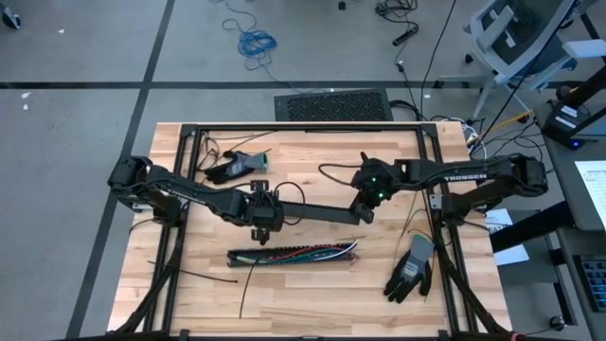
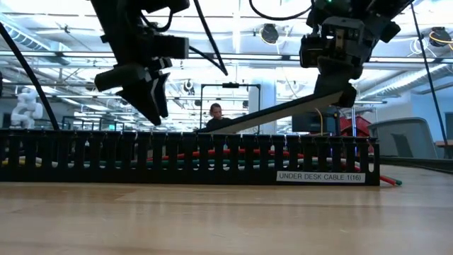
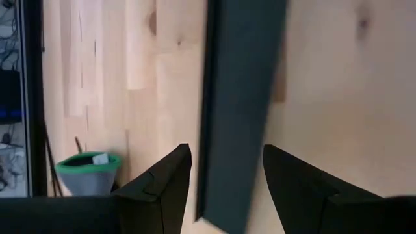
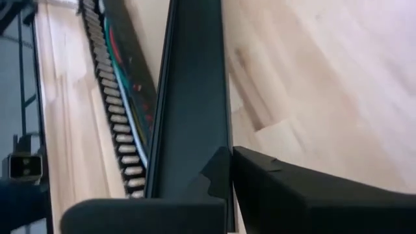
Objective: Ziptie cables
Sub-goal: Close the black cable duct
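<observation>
Item: long dark cover strip held above a slotted cable duct on the wooden counter (image 1: 312, 294).

We record the right gripper (image 1: 365, 214) with jaws clenched on one end of the cover strip (image 1: 317, 210), which slopes down toward the left gripper (image 1: 262, 230). The left jaws stand released, one on each side of the strip's other end; we cannot tell whether they touch it. We list the cables (image 1: 317, 253), red, green, blue and white wires, lying inside the black slotted duct (image 2: 184, 159) at the counter's near middle, below both arms. The duct bears a label (image 2: 320, 176) reading "UNDER DESK CABLE". We also note one glove (image 1: 411, 270) near the right edge and another (image 1: 237, 166) at the far left.
</observation>
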{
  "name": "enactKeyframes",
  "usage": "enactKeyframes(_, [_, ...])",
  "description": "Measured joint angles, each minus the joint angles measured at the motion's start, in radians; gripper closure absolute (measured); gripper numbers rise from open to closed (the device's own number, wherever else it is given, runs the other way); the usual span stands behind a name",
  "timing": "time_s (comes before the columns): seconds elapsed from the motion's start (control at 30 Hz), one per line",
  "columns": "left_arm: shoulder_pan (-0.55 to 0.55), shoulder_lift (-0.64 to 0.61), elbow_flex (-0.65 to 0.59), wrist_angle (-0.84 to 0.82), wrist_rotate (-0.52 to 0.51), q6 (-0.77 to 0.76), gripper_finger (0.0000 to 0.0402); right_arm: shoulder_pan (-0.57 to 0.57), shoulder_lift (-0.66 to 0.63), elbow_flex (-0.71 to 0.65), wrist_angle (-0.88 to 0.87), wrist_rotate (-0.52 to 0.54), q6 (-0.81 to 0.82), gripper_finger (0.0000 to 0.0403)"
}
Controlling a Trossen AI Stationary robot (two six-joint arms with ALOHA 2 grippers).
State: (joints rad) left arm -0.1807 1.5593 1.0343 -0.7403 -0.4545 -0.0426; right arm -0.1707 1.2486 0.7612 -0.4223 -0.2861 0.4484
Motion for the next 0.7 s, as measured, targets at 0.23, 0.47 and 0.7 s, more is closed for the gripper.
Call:
enactKeyframes(0.23, [-0.018, 0.0, 0.002, 0.041, -0.009, 0.022, 0.021, -0.081, -0.001, 0.001, 0.038, -0.009, 0.011, 0.0402])
enactKeyframes(0.47, [-0.014, 0.005, 0.002, 0.056, -0.11, 0.024, 0.021, -0.096, -0.001, 0.001, 0.072, -0.079, 0.077, 0.0402])
enactKeyframes(0.7, [-0.009, 0.096, 0.002, 0.074, -0.1, 0.024, 0.021, -0.096, -0.001, 0.002, 0.114, -0.089, 0.119, 0.0402])
